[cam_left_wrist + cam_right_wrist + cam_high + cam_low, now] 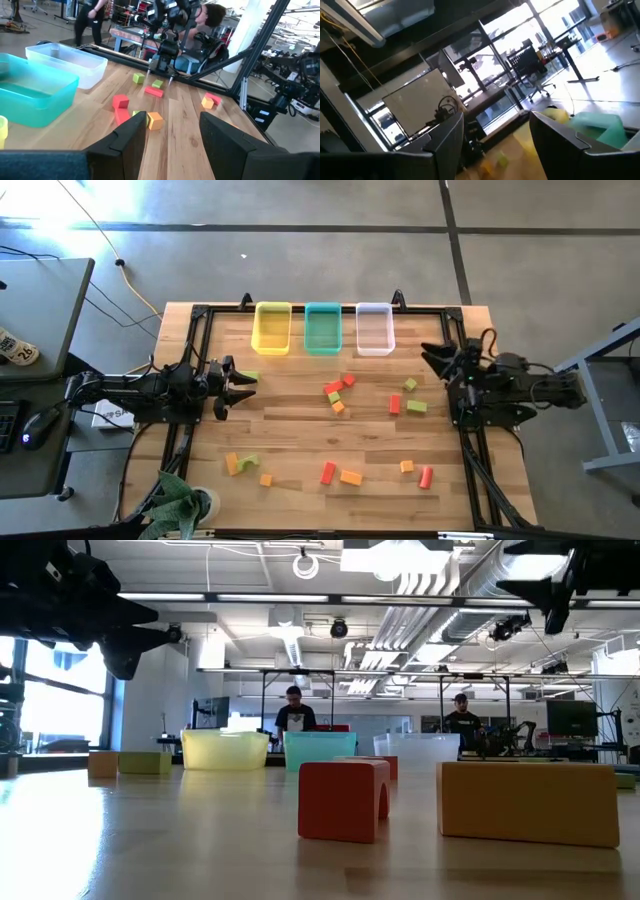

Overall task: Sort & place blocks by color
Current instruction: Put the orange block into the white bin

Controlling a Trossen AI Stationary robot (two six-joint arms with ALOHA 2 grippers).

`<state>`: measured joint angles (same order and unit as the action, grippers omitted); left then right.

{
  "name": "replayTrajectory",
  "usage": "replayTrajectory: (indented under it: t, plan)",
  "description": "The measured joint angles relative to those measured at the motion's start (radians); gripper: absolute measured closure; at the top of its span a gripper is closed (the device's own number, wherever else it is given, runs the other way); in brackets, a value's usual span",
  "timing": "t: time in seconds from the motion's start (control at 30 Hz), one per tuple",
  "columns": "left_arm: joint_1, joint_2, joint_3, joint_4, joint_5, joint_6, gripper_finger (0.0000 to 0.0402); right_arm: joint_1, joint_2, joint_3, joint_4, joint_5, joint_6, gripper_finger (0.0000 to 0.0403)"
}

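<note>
Pale wood-grain table (300, 430) in long planks. Three bins along the far edge: translucent yellow bin (272, 328), teal bin (322, 328), clear bin (374, 328). Between the black left gripper (243, 387) and black right gripper (437, 358): a cluster of red, orange and light green blocks (338, 394), plus a red block (395, 404) beside two light green blocks (414, 396). Beside the left gripper, a single light green block (250, 375). Nearer the front edge: orange, red and green pieces (338, 473), solid-coloured, unpatterned.
</note>
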<state>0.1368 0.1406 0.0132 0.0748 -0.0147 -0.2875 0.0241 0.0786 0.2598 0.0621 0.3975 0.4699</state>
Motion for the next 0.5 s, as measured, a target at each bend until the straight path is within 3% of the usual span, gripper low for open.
replayTrajectory:
  t: [0.33,0.5]
  plan:
    - [0.0,0.0,0.0,0.001,0.0,0.001,0.0229,0.0,0.298,0.353,-0.544,0.037,0.295,0.0187]
    - [0.0,0.0,0.0,0.002,0.0,0.0,0.0229,0.0,0.484,0.498,-0.744,-0.052,0.537,0.0187]
